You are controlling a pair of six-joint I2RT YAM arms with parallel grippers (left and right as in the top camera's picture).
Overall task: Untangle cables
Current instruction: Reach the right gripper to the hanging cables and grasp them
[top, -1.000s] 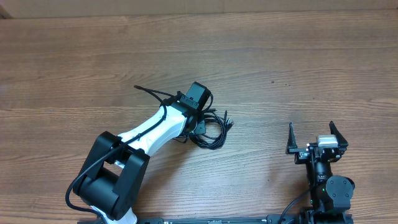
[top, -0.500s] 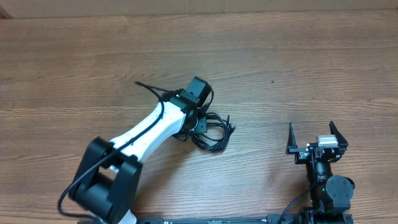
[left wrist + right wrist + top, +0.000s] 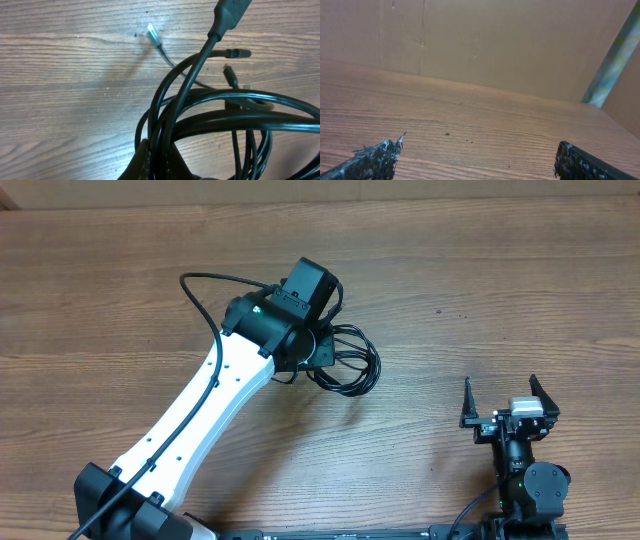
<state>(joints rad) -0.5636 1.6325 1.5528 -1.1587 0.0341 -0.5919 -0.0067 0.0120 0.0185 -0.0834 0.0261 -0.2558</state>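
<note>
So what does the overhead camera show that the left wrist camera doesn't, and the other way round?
Only overhead: the whole white left arm reaching over the cables, and the right gripper open near the table's front edge, well apart from them. Only the left wrist: the separate plug ends, such as a silver-tipped connector, and how the strands cross one another, running down into the left gripper at the bottom of the picture. Both: the black cables and the wooden table.
</note>
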